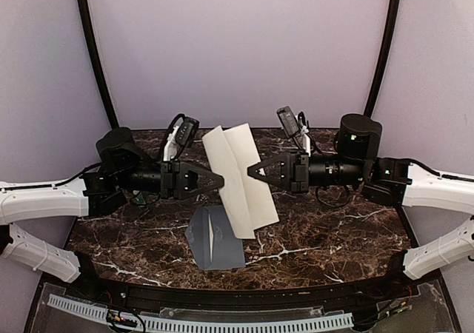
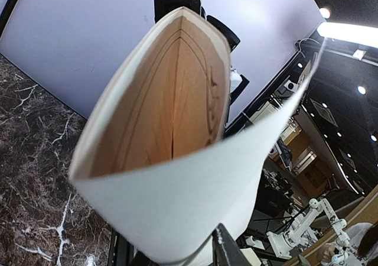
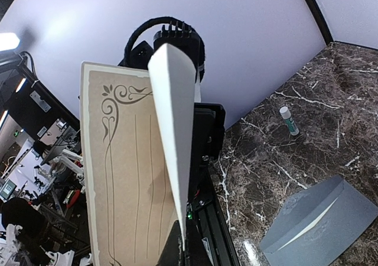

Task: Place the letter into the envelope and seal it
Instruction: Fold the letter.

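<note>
The letter (image 1: 238, 179), a cream sheet with fold creases, hangs tilted in the air between both grippers above the table. My left gripper (image 1: 221, 180) is closing on its left edge and my right gripper (image 1: 250, 172) is shut on its right side. In the left wrist view the letter (image 2: 177, 201) curls into a trough over the jaws, and one fingertip (image 2: 227, 249) shows. The right wrist view shows its bordered face (image 3: 124, 177) and a folded edge. The grey-blue envelope (image 1: 215, 238) lies flat on the table below, near the front, also in the right wrist view (image 3: 322, 224).
A small glue stick (image 3: 289, 121) lies on the dark marble table (image 1: 333, 233) near the left side. Pale walls close in the back and sides. A white perforated rail (image 1: 222, 320) runs along the near edge.
</note>
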